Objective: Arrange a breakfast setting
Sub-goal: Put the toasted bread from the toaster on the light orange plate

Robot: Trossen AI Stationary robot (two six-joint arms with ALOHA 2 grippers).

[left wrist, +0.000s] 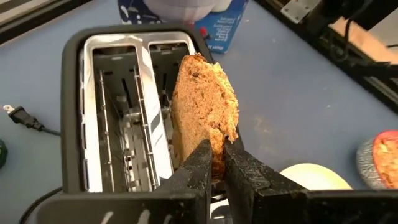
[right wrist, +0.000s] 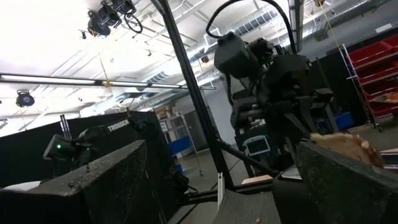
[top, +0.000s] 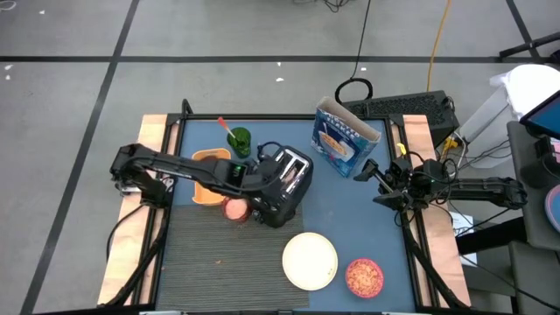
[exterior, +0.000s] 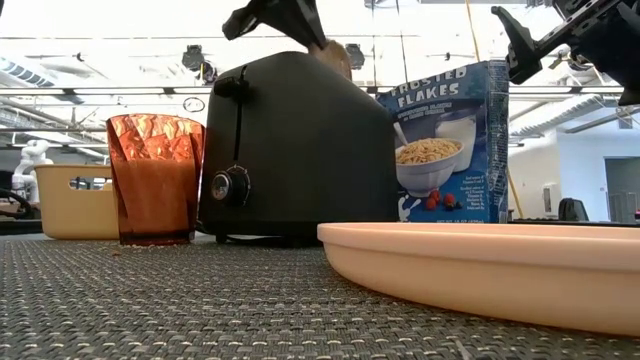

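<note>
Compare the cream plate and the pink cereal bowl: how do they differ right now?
Plate is larger, cream and holds nothing; bowl is smaller, pink and filled with cereal. The plate sits nearer the toaster; the bowl is toward the table's right edge. Both are round, side by side at the front, untouched by either gripper.

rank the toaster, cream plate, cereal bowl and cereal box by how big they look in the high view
1. cereal box and toaster: too alike to separate, and the left arm covers part of the toaster
2. cream plate
3. cereal bowl, the smallest
</note>
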